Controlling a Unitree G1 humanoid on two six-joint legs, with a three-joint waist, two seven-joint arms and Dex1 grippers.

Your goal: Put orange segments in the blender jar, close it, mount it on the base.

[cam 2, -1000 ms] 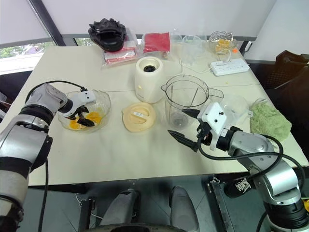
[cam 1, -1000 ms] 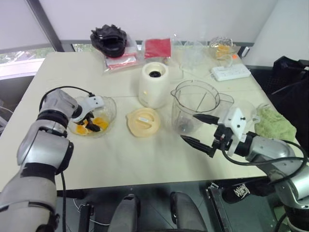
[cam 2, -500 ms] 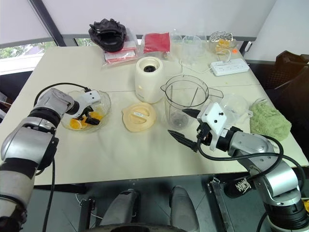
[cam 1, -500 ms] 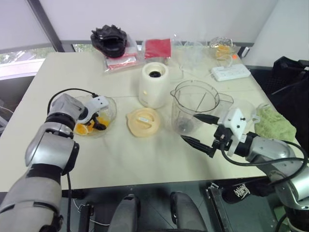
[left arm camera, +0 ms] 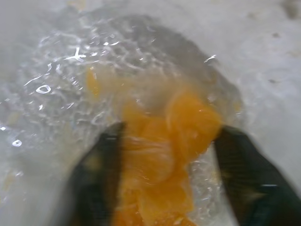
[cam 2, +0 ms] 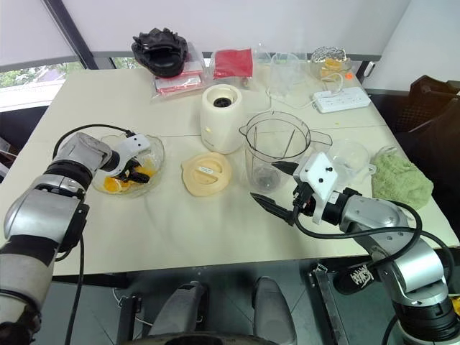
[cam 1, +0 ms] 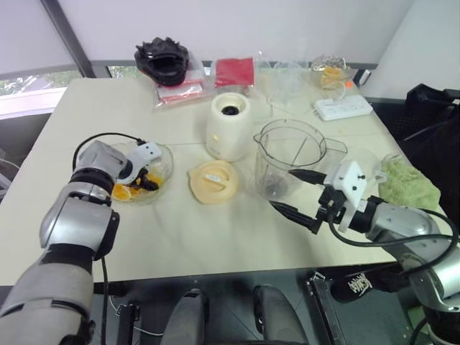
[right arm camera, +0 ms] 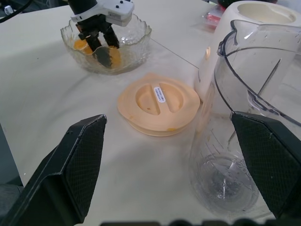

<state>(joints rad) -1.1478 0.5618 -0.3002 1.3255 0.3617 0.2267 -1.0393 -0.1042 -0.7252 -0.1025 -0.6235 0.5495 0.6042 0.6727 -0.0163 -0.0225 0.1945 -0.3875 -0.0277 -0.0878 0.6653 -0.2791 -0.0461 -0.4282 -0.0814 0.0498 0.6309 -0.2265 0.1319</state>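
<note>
We place the left gripper (cam 2: 131,172) inside the crinkled clear bowl (cam 2: 152,146) at the left of the frame, its fingers straddling a clump of orange segments (left arm camera: 162,155); whether they already clamp it we cannot tell. The segments look glossy, soft and yellow-orange. We hold the right gripper (cam 1: 296,192) spread wide and empty beside the blender jar (cam 1: 291,158) at centre right, probably to steady it. The jar is clear and open. The base (cam 1: 228,126) stands behind the cream lid (cam 1: 213,180) on the desk (cam 1: 215,237).
</note>
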